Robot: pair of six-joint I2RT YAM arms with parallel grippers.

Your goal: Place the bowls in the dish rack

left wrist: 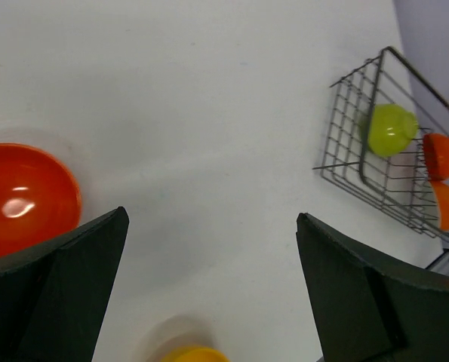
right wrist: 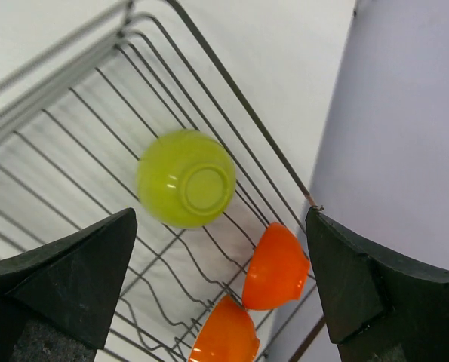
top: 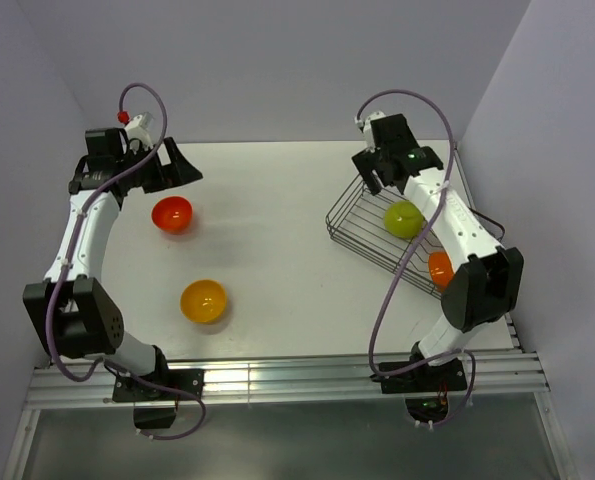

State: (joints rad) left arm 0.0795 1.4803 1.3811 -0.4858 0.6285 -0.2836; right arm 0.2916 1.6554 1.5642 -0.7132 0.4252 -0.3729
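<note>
On the white table a red-orange bowl stands upright, just below my open left gripper, which holds nothing. Nearer the front stands a yellow-orange bowl, also upright. At the right, the dark wire dish rack holds a lime green bowl lying upside down. Two orange bowls lean in the rack's near end, partly hidden behind my right arm in the top view. My right gripper hovers open and empty over the rack's far end.
Lilac walls close in the table at the back and on both sides; the right wall runs right beside the rack. The right arm's forearm stretches across the rack. A metal rail borders the table's near edge.
</note>
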